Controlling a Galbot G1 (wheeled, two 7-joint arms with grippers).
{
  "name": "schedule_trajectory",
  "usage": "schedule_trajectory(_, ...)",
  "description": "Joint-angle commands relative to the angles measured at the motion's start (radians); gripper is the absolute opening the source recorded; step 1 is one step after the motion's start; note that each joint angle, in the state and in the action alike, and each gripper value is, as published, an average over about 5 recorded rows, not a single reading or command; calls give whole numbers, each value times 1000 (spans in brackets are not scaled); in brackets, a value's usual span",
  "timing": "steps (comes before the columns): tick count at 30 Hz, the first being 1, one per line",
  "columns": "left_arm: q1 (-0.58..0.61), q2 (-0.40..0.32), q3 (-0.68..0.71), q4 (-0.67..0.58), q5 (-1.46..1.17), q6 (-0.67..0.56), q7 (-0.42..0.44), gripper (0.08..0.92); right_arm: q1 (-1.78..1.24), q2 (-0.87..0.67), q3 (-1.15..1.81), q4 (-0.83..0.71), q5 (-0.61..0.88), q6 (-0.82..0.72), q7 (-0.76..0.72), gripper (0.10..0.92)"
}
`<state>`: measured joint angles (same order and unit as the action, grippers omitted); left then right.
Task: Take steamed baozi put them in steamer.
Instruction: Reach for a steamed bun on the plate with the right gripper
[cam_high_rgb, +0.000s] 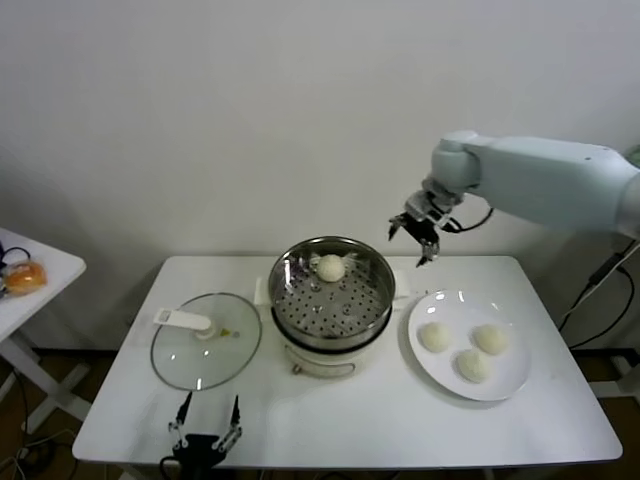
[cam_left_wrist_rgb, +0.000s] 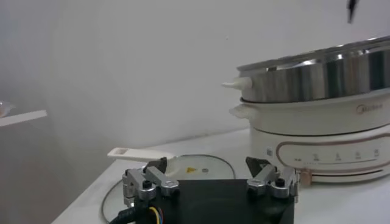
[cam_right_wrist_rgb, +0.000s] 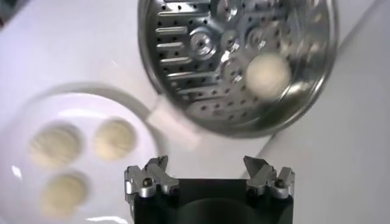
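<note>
The shiny steel steamer (cam_high_rgb: 300, 300) sits on its white pot body at the table's middle. One cream-white baozi (cam_high_rgb: 331, 267) lies on its perforated floor at the far side; it also shows in the right wrist view (cam_right_wrist_rgb: 267, 75). Three more baozi (cam_high_rgb: 435, 337) (cam_high_rgb: 491, 339) (cam_high_rgb: 472, 365) lie on the white plate (cam_high_rgb: 512, 384) to the right. My right gripper (cam_high_rgb: 417, 238) hovers open and empty above the table, behind the gap between steamer and plate. My left gripper (cam_high_rgb: 208, 418) rests open and empty at the table's front edge.
A glass lid with a white handle (cam_high_rgb: 205, 340) lies flat left of the steamer. A side table at the far left holds an orange-brown bun (cam_high_rgb: 24, 277). The wall stands close behind the table.
</note>
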<state>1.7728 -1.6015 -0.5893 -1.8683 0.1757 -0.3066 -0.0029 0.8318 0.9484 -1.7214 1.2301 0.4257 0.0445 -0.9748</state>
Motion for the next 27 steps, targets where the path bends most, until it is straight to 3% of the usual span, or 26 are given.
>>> schedule_trajectory(1, 0, 1, 0, 3, 0, -1, 1, 823, 7, -198, -81, 182, 119, -282, 29, 823)
schedule_trajectory(12, 4, 1, -3, 12, 5, 4, 0, 823, -246, -248, 97, 129, -1, -376, 72, 823)
schedule_trajectory(27, 10, 2, -13, 18, 12, 6, -1, 823, -485, -164, 296, -20, -102, -366, 71, 823)
